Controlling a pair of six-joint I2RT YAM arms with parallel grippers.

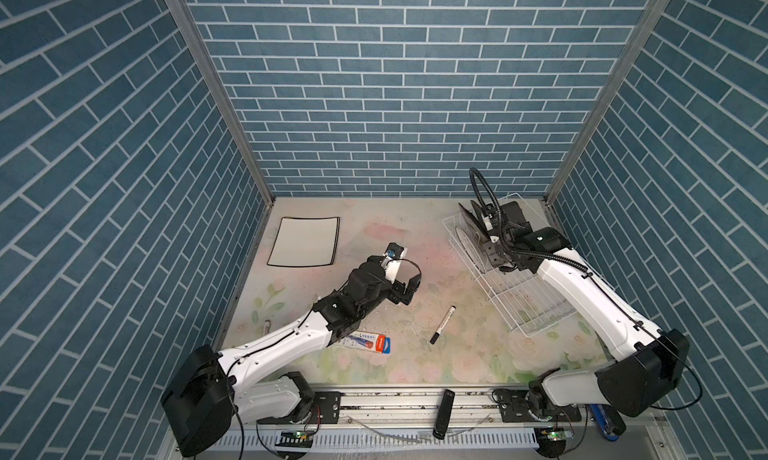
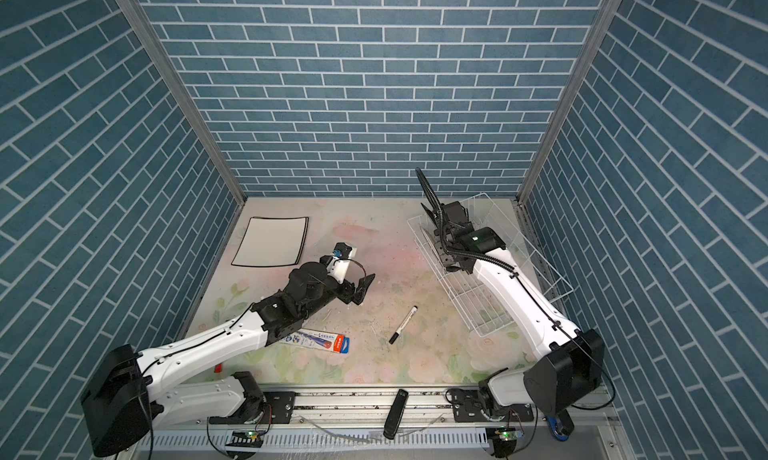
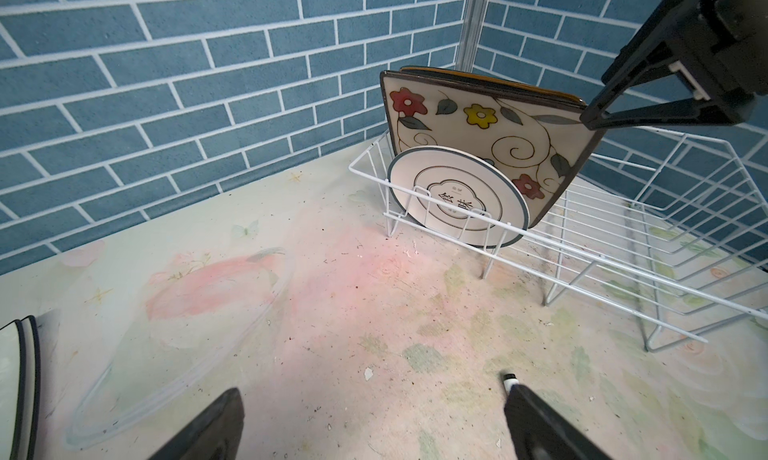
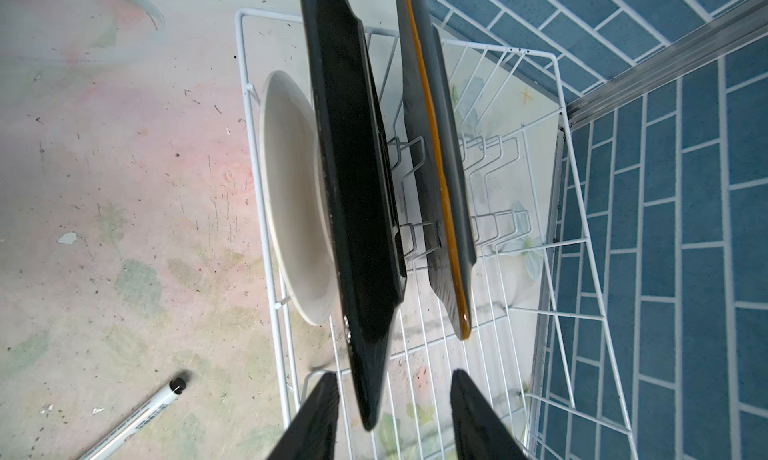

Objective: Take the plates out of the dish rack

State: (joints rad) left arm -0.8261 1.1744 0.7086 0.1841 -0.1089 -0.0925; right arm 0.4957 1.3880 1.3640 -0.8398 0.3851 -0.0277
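My right fingers (image 4: 392, 377) stand partly apart astride the edge of the floral rounded-square plate (image 3: 490, 133), not clamped on it. That plate stands upright in the white wire dish rack (image 3: 623, 245), between the small round white emblem plate (image 3: 457, 200) and a black orange-edged plate (image 4: 440, 166). The white black-rimmed square plate (image 1: 303, 241) lies flat on the flower-printed desk (image 1: 374, 229). My left fingers (image 1: 409, 290) hang wide open and empty above the desk.

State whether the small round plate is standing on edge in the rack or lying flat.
Standing on edge. The round plate sits upright in the rack, its face showing, with the flowered plate upright behind it.
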